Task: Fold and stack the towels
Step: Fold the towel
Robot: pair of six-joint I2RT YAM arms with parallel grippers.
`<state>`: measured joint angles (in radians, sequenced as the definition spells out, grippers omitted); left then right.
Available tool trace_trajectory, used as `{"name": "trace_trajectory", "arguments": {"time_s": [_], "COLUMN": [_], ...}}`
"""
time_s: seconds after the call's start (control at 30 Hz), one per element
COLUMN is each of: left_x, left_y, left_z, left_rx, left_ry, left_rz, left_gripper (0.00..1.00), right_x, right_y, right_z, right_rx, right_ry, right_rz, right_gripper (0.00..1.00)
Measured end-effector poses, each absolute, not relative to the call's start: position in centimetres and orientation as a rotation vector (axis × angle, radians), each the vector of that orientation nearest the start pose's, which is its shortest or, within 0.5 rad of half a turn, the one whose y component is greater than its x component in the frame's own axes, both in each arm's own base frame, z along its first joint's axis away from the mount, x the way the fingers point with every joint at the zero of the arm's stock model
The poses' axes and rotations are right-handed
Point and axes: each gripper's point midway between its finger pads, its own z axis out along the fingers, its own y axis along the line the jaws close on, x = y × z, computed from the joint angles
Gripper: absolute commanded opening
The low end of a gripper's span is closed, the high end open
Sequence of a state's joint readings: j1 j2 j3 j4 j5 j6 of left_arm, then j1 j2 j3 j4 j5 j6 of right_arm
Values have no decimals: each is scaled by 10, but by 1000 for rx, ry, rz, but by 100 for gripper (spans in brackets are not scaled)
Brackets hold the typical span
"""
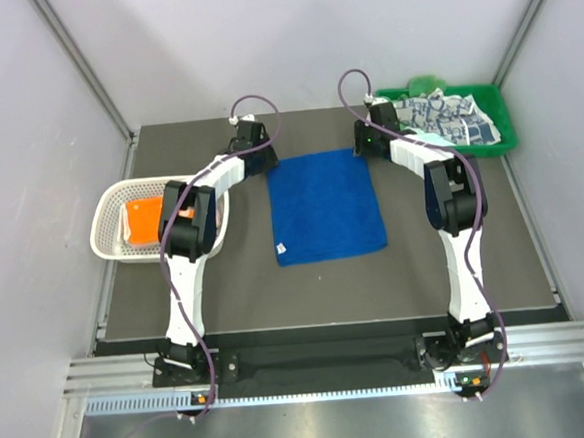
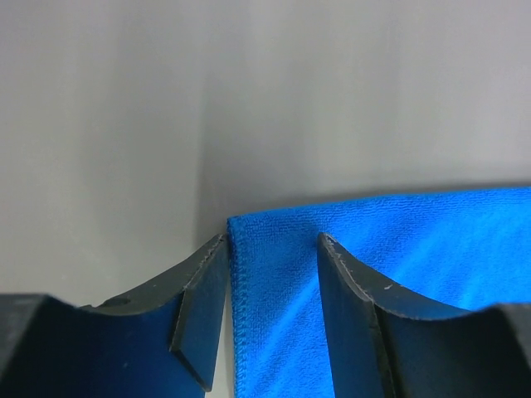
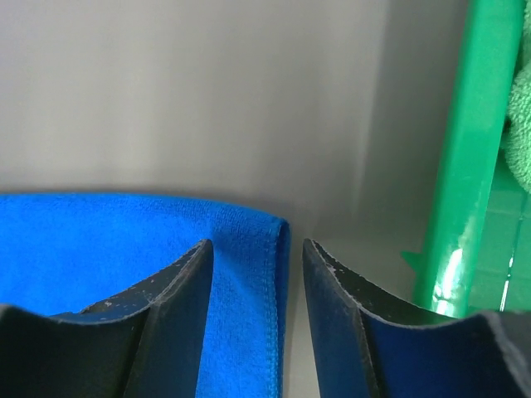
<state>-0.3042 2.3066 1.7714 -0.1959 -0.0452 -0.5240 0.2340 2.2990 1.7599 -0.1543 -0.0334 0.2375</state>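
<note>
Closest to the arm bases, the dark table top (image 1: 227,294) is bare, and a little further on the royal blue towel (image 1: 326,207) lies flat in the middle of it, with a small white tag (image 1: 281,248) at its near left corner. Off to the left sits the white lattice basket (image 1: 107,227) with the orange towel (image 1: 144,219) inside. Both arms reach to the towel's far edge. The left gripper (image 2: 272,249) has its jaws moderately apart, straddling the far left corner, with the hem running between the two fingers. The right gripper (image 3: 257,249) is spread about as wide over the far right corner. Neither is pinching the cloth; I can't quite tell from here whether the fingertips press on it or hang just above. Beyond the right gripper, in the far right corner, the green plastic tray (image 1: 500,114) holds the blue-grey patterned towel (image 1: 450,118) in a crumpled heap, with the bright green towel (image 1: 425,82) bunched behind it.
</note>
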Motion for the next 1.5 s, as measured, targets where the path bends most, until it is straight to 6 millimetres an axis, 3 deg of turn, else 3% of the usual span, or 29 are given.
{"name": "trace_trajectory", "arguments": {"time_s": [0.23, 0.57, 0.97, 1.2, 1.43, 1.5], "left_x": [577, 581, 583, 584, 589, 591], "left_y": [-195, -196, -193, -190, -183, -181], "left_z": [42, 39, 37, 38, 39, 39], "left_rx": [-274, -275, -281, -285, -295, -297], "left_ry": [2306, 2306, 2306, 2305, 2296, 2293], "left_rz": [-375, -370, -364, -372, -398, -403], "left_gripper": [47, 33, 22, 15, 12, 7], "right_x": [595, 595, 600, 599, 603, 605], "right_y": [157, 154, 157, 160, 160, 160], "right_z": [45, 46, 38, 38, 41, 44], "right_rx": [-12, -1, -2, -7, -9, -9], "right_ry": [2288, 2299, 2310, 2313, 2290, 2276], "right_rz": [231, 191, 183, 185, 185, 189], "right_gripper": [45, 41, 22, 5, 1, 1]}}
